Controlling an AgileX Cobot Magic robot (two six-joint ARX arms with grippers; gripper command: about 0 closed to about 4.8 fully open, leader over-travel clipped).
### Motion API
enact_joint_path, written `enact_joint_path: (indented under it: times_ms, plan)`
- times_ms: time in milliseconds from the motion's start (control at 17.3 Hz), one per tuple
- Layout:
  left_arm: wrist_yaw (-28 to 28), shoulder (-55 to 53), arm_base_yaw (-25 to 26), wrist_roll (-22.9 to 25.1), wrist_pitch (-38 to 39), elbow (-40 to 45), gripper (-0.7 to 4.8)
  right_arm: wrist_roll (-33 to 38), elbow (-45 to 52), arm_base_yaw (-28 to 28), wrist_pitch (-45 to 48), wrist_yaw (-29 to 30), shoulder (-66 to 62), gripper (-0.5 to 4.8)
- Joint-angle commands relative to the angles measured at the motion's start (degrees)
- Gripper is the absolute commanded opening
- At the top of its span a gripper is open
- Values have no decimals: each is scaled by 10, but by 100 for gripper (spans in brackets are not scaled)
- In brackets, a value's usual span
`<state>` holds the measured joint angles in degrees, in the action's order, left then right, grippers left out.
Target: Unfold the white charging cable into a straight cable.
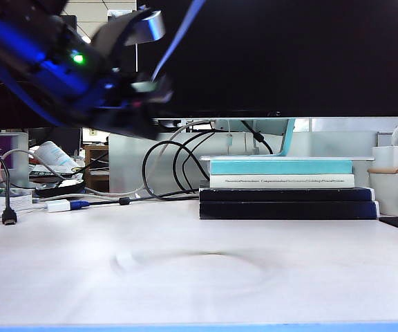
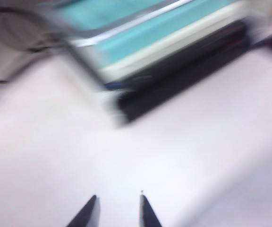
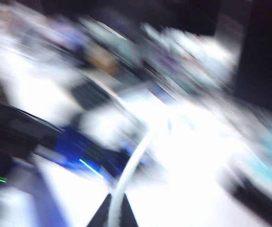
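Right gripper (image 3: 111, 208), not in the exterior view, clamps the white charging cable (image 3: 131, 170); left gripper (image 2: 118, 208) above the table (image 1: 268, 277) left of the book stack (image 1: 285, 190), jaws narrowly apart, empty. Risk: fast swing may yank cable free

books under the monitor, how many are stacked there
4, in one stack on the table right of centre: teal book on top, white book next, then two dark books beneath. None looks hidden.
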<state>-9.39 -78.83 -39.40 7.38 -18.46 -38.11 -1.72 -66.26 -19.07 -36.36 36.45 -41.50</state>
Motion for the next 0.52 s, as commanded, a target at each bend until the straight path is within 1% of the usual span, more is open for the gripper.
enact_joint_path:
  times_ms: [58,115,173,289,346,519]
  plan:
    - [-131,31,0,74,32,-2,122,-71,-1,37,-104,-174,0,-8]
    - [-157,45,0,107,43,-2,123,-82,0,43,-118,-228,0,-8]
    - [-170,56,0,129,49,-2,123,-89,4,50,-129,-274,0,-8]
    - [-210,73,1,164,59,-2,125,-110,14,64,-154,-328,-2,-8]
    - [-230,85,6,179,73,-3,132,-118,25,72,-166,-345,-3,-8]
    - [-232,108,22,174,130,-2,136,-118,65,93,-179,-383,-3,-8]
